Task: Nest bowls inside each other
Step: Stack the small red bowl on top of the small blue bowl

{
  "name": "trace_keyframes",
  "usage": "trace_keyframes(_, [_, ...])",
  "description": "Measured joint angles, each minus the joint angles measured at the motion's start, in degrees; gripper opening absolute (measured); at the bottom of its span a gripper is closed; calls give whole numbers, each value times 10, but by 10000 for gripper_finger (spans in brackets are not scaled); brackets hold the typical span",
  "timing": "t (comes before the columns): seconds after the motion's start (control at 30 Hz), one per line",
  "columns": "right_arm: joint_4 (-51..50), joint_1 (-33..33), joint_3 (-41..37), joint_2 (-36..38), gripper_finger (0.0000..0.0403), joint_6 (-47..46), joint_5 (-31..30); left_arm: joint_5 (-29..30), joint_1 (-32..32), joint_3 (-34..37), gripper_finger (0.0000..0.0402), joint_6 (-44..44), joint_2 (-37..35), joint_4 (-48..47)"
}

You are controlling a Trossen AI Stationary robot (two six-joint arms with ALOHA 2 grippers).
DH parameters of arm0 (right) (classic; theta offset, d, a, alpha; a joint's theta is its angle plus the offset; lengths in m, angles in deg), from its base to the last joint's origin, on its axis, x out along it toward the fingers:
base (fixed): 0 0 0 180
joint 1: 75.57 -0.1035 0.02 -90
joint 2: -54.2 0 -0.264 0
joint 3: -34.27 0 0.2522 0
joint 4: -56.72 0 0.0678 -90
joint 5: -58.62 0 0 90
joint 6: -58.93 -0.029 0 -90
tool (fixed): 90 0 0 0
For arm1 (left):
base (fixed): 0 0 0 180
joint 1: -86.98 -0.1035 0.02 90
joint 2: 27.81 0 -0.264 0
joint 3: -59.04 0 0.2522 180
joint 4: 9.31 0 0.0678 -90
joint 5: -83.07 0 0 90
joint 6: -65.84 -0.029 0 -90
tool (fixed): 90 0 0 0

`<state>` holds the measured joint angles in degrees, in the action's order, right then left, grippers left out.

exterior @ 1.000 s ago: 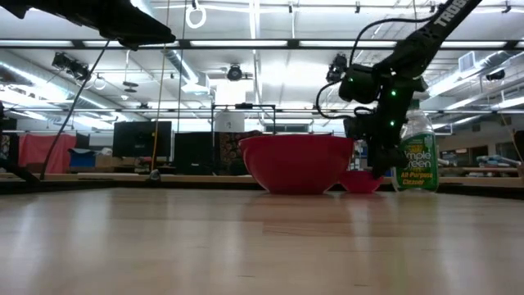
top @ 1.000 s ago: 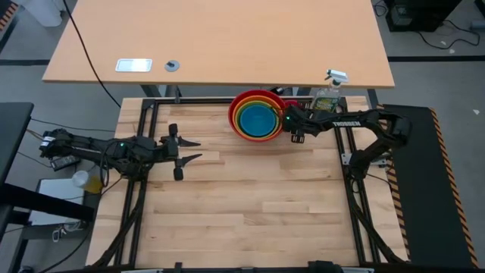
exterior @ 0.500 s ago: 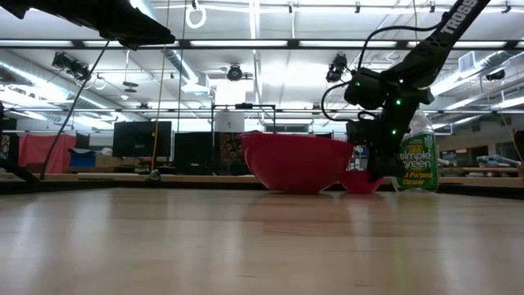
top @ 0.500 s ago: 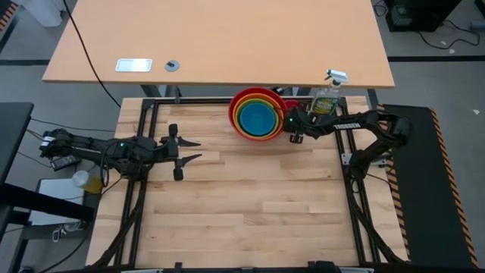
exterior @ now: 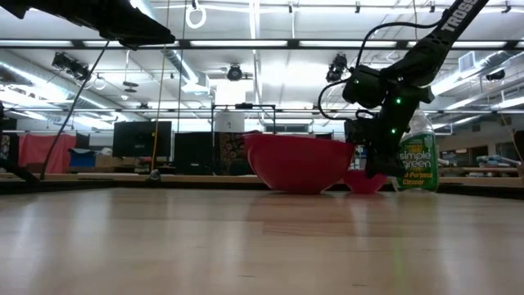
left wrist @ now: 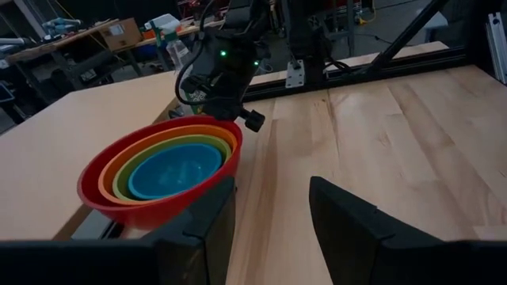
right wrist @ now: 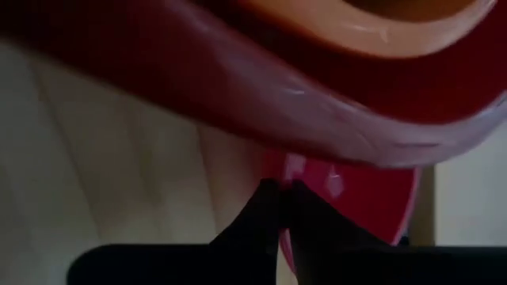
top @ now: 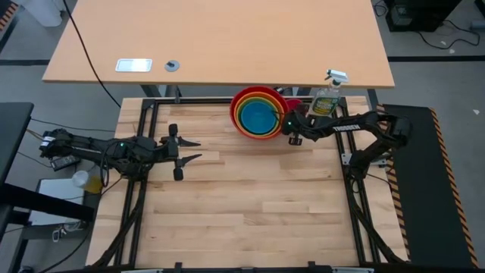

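Observation:
Four bowls sit nested at the table's far edge: red outermost, then orange, lime green and blue. The small pink bowl stands on the table just right of the red bowl, partly under its flared rim. My right gripper slants down onto the pink bowl and is shut on it. My left gripper hovers open over the table's left side, its fingers pointing toward the bowls, with nothing between them. My right gripper pinches the pink bowl's rim between its two fingers, on the side next to the red bowl. One finger lies over the bowl's inside, the other outside. The fingers slant down from the table's right. The bowl's base rests on the table.
A green spray bottle with a white trigger stands right of the pink bowl, close behind my right arm. The red bowl's rim overhangs my right fingers. Bare wood spreads across the table's middle and near side.
My right gripper has shut on the pink bowl's rim; its fingers stood wide apart a second ago. It has also tipped and sunk slightly toward the bowl. The pink bowl stays on the table.

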<state>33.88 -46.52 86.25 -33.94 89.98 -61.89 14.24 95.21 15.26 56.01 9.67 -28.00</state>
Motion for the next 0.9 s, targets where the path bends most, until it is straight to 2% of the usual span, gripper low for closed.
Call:
trace_keyframes(0.17, [0,-21,0,0,14,-9,-10,0,0,0,165,0,0,0])
trace_keyframes(0.33, [-4,-52,0,0,30,-27,-31,0,0,0,165,1,0,0])
trace_keyframes(0.5, [-11,-76,0,2,29,-42,-45,0,0,0,165,3,0,0])
trace_keyframes(0.7, [-27,-87,0,29,26,-73,-57,0,0,0,165,3,0,0])
trace_keyframes(0.9, [-87,-100,3,66,24,-114,-59,0,0,0,165,3,0,0])
